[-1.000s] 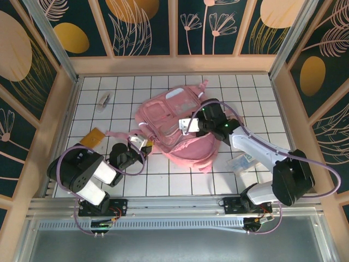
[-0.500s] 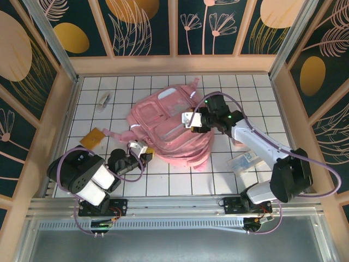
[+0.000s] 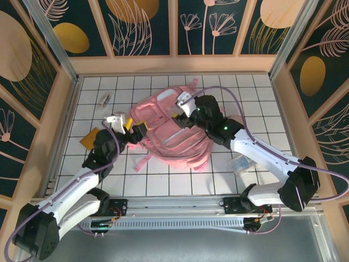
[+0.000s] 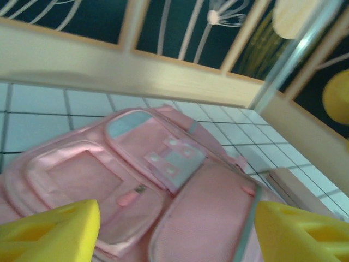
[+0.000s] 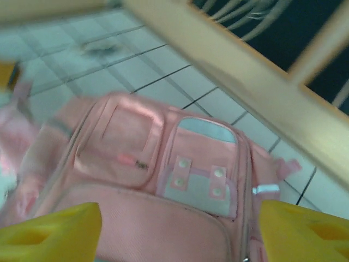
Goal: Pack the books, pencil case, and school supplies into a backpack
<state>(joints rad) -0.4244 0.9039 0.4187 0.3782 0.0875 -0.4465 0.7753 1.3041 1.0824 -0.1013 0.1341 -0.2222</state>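
My left gripper (image 4: 174, 234) has its jaws standing well apart with nothing clamped. Between its yellow fingers (image 4: 49, 229) I look down onto the backpack (image 4: 163, 174), which lies flat with its front pockets facing up. My right gripper (image 5: 177, 234) is spread wide too and holds nothing, and the same pink pockets lie just beyond and below its tips. From above, the left gripper sits at the backpack's left edge and the right one over its middle. The orange pad (image 3: 89, 139) lies on the tiled table (image 3: 262, 103) beside my left arm. The small grey-white piece (image 3: 104, 100) lies farther back, apart from the bag.
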